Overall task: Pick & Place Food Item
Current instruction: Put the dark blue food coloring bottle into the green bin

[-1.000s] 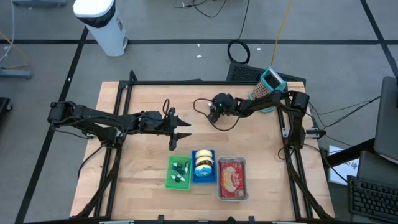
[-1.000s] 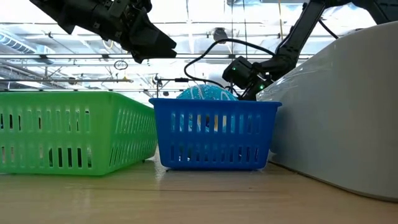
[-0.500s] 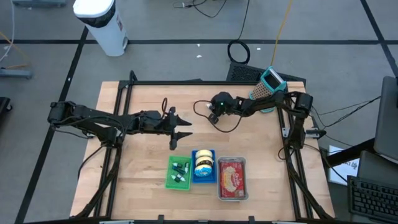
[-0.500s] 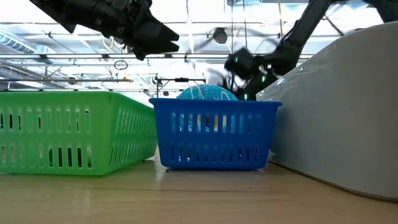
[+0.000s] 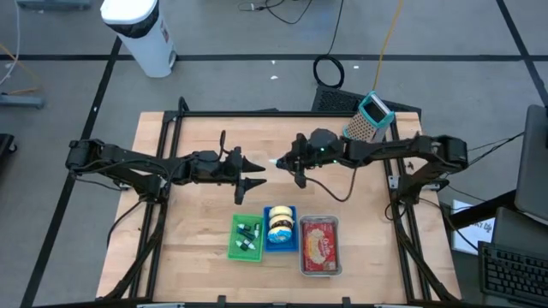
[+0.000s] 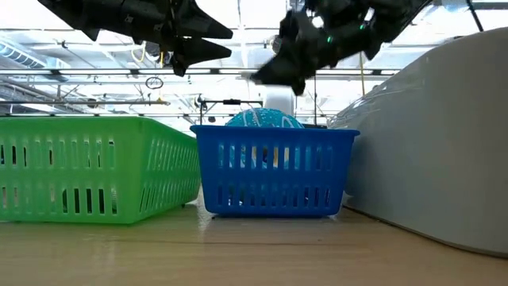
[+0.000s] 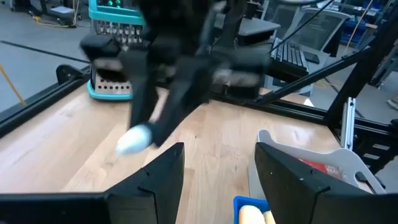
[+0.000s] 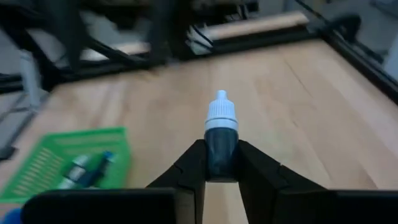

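Observation:
My right gripper (image 8: 221, 163) is shut on a small dark bottle with a white cap (image 8: 221, 118), high over the middle of the table (image 5: 287, 162). The cap (image 7: 134, 140) points toward my left gripper. That gripper (image 5: 255, 173) hovers open just left of it, nothing between its fingers (image 7: 217, 168). Near the front edge stand a green basket (image 5: 247, 238) with small bottles, a blue basket (image 5: 280, 228) with several donuts, and a clear tray (image 5: 320, 245) with a red pack. My right gripper pinches the bottle's dark body (image 8: 221, 149) between its two fingers (image 8: 255, 167), one on each side. The fingers come nearly level from the table's right and lie along the bottle. The capped end sticks out past the fingertips, and the bottle is lifted clear of the table.
A teal box-like object (image 5: 370, 115) stands at the far right corner. A black cable (image 5: 330, 190) hangs from the right arm over the table. The bare wood (image 5: 197, 222) left of the baskets is free room.
My right gripper has risen from low over the far middle of the table and swung toward the near side and my left gripper, tipping from pointing down to nearly level. The bottle is now carried high, clear of the table. My left gripper has rolled a little in place.

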Available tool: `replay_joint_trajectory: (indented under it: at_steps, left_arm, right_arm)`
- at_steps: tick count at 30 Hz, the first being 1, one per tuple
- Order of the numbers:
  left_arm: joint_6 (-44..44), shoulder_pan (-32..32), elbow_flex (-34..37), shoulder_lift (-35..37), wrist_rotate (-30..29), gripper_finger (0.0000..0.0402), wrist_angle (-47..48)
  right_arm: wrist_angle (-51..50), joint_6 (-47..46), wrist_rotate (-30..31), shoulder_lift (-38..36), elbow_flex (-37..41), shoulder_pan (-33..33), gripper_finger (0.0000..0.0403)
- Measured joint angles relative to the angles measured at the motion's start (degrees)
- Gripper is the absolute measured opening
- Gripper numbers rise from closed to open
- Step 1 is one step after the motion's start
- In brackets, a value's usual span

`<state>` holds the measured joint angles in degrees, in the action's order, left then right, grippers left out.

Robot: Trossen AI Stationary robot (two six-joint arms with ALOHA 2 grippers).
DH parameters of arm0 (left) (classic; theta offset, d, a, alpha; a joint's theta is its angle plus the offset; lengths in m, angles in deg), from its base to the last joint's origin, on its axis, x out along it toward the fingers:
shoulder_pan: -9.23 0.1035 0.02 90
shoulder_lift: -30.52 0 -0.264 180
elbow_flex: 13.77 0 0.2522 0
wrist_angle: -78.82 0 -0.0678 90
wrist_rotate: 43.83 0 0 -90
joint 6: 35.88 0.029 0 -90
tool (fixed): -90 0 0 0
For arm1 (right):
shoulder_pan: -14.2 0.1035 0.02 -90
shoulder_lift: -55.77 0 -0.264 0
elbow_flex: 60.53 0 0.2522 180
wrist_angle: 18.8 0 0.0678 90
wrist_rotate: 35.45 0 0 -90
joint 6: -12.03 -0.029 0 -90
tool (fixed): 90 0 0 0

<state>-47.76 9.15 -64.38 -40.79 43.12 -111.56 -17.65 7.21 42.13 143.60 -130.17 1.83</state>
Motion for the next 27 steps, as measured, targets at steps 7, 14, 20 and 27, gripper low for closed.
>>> replay_joint_trajectory:
  at_steps: [7, 14, 20, 27]
  left_arm:
    - [3.0, 0.0, 0.0, 0.0, -0.1, 0.0196, -0.6]
    - [5.8, 0.0, 0.0, -3.1, 0.7, 0.0196, -7.0]
    - [7.1, 0.0, 0.0, -6.0, 1.0, 0.0196, -9.5]
    - [7.3, 0.0, 0.0, -8.3, 4.7, 0.0196, -15.0]
  right_arm:
    - [1.7, 1.3, -1.3, -2.4, 0.0, 4.9, 0.007]
    - [4.3, 1.5, -1.2, -2.4, 0.0, 6.5, 0.0062]
    - [6.3, 1.2, -1.2, -2.4, 0.0, 7.5, 0.0066]
    - [6.0, 1.4, -1.3, -2.4, 0.0, 7.6, 0.0062]
